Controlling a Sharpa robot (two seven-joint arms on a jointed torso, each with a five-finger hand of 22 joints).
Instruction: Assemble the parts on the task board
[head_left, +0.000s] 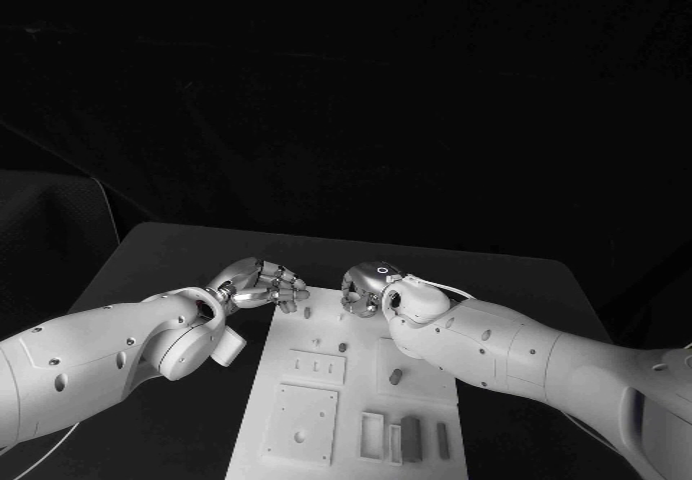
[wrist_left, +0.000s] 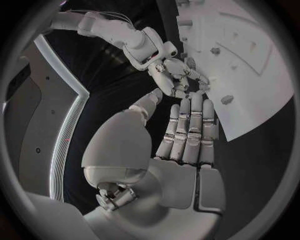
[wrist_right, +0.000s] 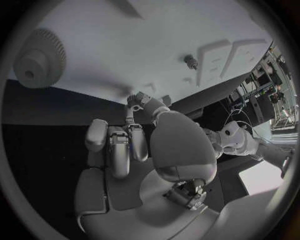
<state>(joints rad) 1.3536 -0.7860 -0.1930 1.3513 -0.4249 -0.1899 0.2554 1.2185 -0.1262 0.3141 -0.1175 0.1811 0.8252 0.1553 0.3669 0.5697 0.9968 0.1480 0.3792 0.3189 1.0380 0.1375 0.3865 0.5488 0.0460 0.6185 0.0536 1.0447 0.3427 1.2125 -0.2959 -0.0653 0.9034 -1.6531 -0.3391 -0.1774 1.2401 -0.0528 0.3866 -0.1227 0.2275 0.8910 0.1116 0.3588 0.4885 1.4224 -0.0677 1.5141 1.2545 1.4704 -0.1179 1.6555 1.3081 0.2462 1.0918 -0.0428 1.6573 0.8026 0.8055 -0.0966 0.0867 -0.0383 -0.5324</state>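
The white task board runs away from me down the middle of the table. My left hand is at its far left corner, fingers stretched side by side toward the board's rim, thumb apart, nothing in it. My right hand is down at the board's far edge close beside the left hand. Its fingers are curled in with a small peg pinched against the thumb, and its thumb reaches to the board's rim. A toothed gear lies on the board. Small pegs stand near the hands.
Several slim grey parts sit in slots at the board's near right end. Two raised square plates lie on its left half, with a small peg to their right. Black table surrounds the board.
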